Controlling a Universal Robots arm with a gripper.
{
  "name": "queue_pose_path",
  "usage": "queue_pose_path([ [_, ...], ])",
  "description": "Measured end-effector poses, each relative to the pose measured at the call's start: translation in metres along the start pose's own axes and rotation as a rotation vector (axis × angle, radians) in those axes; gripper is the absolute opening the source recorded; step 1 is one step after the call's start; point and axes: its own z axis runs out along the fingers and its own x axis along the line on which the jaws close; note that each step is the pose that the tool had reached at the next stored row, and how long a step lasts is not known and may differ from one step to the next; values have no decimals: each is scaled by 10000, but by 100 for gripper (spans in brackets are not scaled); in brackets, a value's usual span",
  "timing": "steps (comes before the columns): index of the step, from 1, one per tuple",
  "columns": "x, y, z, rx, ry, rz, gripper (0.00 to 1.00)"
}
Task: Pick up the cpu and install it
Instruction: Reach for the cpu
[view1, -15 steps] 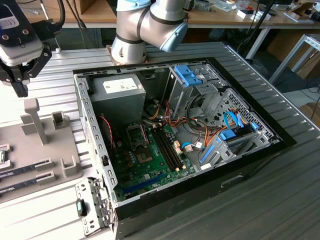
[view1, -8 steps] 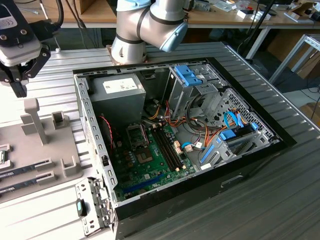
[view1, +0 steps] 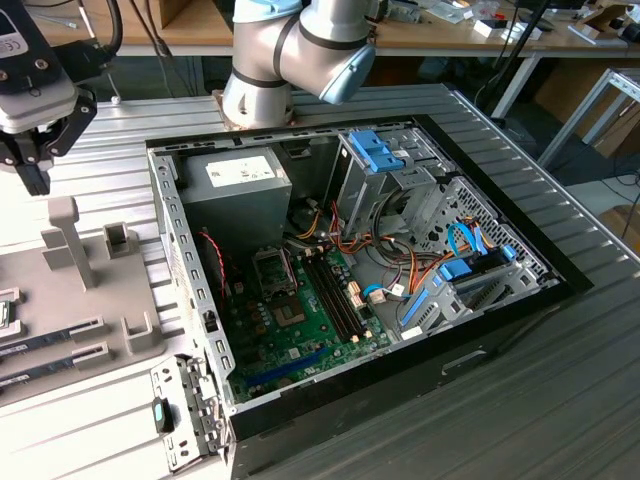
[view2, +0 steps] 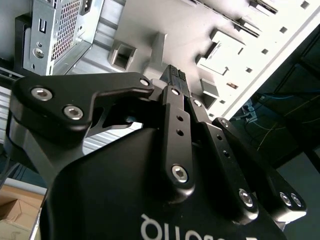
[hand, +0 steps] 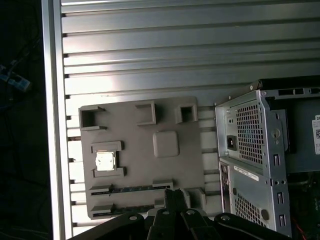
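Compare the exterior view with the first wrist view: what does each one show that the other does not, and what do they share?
Exterior view: the open inside of the computer case, with the green motherboard, the power supply, the blue drive brackets and the robot arm.

First wrist view: a look from above at the cpu, silver top up, lying in its recess.

Shared: the grey fixture, the ribbed metal table, the case, and the tool, which is over the fixture and not touching the cpu.
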Motion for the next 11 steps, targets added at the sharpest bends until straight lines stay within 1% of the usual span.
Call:
queue_pose_path([
  [11,45,-4,1,-1,-1,0,11],
])
